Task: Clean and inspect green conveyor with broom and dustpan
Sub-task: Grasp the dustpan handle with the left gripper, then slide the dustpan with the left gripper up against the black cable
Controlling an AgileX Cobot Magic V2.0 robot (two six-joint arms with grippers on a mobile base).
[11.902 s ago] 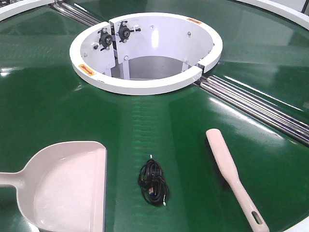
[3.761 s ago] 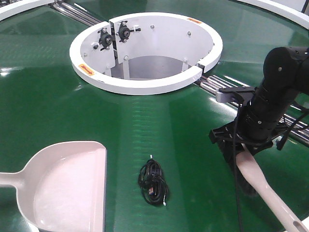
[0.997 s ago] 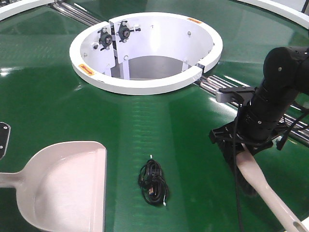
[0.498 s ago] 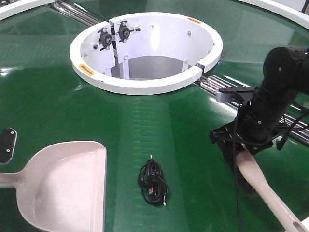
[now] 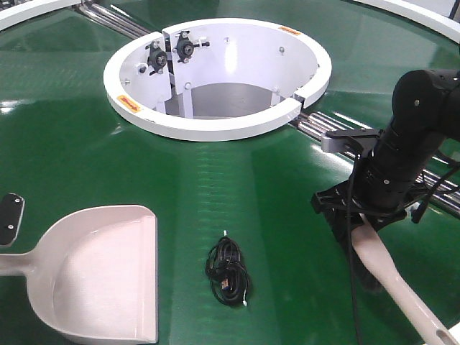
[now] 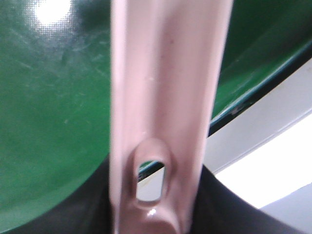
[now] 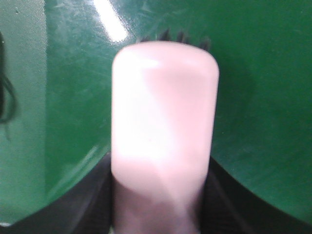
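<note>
Dustpan (image 5: 100,277) shifted, L fingers (image 6: 63,214) gripping its handle, R fingers (image 7: 78,204) gripping broom (image 5: 392,277), hub stickers (image 5: 128,102) illegible

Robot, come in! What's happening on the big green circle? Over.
Right end effector shut on broom. Left end effector shut on dustpan handle. Black cable bundle on green conveyor between them.

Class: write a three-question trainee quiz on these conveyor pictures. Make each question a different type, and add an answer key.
1. True or false: the coiled black cable lies inside the dustpan.
2. Multiple choice: the right claw grips A) the dustpan, B) the broom, C) the cable.
3. Fill in: the left wrist view shows the dustpan's handle with a hang ____ in it.
Key: 1 false, it lies on the green conveyor between dustpan and broom; 2 B; 3 slot.
</note>
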